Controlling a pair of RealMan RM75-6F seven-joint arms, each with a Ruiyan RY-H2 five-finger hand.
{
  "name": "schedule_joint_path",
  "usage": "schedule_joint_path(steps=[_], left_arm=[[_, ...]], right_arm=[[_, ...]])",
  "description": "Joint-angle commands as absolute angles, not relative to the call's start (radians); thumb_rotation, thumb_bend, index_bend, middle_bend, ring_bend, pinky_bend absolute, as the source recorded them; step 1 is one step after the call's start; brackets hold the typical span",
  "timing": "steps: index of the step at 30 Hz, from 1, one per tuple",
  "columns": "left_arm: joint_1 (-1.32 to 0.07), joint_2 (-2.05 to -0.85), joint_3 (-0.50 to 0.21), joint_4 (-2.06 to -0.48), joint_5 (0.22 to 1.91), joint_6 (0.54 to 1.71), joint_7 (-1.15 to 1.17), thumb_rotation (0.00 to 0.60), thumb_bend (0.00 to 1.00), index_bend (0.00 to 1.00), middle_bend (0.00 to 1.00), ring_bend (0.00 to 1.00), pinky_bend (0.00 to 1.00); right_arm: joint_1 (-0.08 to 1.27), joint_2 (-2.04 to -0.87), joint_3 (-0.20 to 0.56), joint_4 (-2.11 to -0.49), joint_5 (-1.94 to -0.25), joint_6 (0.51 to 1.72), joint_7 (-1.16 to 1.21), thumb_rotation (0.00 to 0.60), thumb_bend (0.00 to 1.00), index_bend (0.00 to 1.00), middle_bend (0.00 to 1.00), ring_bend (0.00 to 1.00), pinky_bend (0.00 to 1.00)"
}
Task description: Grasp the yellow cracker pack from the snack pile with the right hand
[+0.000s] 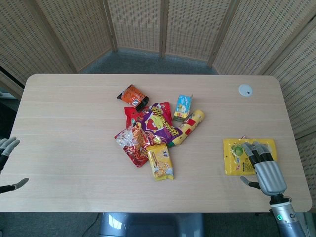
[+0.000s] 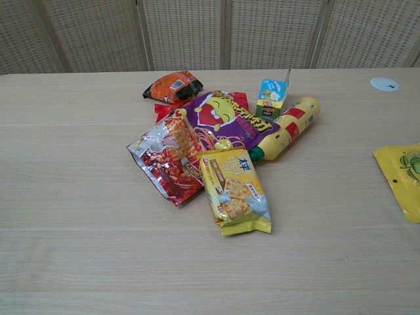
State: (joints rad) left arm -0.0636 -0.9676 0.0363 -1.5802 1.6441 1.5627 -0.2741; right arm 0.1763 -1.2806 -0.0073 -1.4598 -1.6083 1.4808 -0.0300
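The yellow cracker pack [image 1: 160, 161] lies flat at the front of the snack pile, its top end resting on a purple bag [image 1: 162, 122]. In the chest view the cracker pack [image 2: 235, 190] shows cracker pictures and a blue logo. My right hand [image 1: 264, 165] is far to the right of the pile, fingers stretched out and apart, holding nothing. Its fingertips overlap a separate flat yellow pouch [image 1: 236, 157]. My left hand [image 1: 7, 148] shows only partly at the table's left edge, fingers spread and empty. Neither hand appears in the chest view.
The pile also holds a red foil bag [image 1: 131, 143], an orange packet [image 1: 133, 95], a small blue-yellow carton [image 1: 183, 106] and a yellow tube [image 1: 190, 126]. A white disc [image 1: 245, 90] sits at the back right. The yellow pouch [image 2: 401, 177] lies near the right edge.
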Motion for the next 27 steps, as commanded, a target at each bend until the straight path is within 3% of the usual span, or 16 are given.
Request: schedule_joint_path(steps=[1,12,15,20,27], left_arm=[[-0.064,-0.968,0.037,-1.581,1.646,1.562,-0.271,0.6,0.0,0.05,0.0,0.0,0.0],[-0.061,-0.976,0.037,-1.585,1.645,1.561,-0.25,0.6,0.0,0.05,0.0,0.0,0.0],[-0.065,-0.984,0.037,-1.581,1.64,1.546,-0.237,0.6,0.0,0.05,0.0,0.0,0.0],[-0.068,-0.998,0.037,-1.582,1.633,1.533,-0.209,0.6,0.0,0.05,0.0,0.0,0.0],[-0.071,-1.009,0.031,-1.577,1.611,1.516,-0.189,0.6,0.0,0.05,0.0,0.0,0.0]], right_arm=[[0.175,-1.28,-0.008,-1.453,-1.611,1.479,-0.029,0.6,0.0,0.0,0.0,0.0,0.0],[0.237,-1.303,-0.035,-1.332,-1.702,1.417,0.075,0.6,0.0,0.0,0.0,0.0,0.0],[0.318,-1.336,-0.05,-1.192,-1.834,1.433,0.175,0.6,0.0,0.0,0.0,0.0,0.0],[0.446,-1.467,-0.076,-0.87,-2.044,1.574,0.284,0.6,0.0,0.0,0.0,0.0,0.0],[0.581,-1.658,-0.135,-0.502,-2.184,1.738,0.401,0.6,0.0,0.0,0.0,0.0,0.0]])
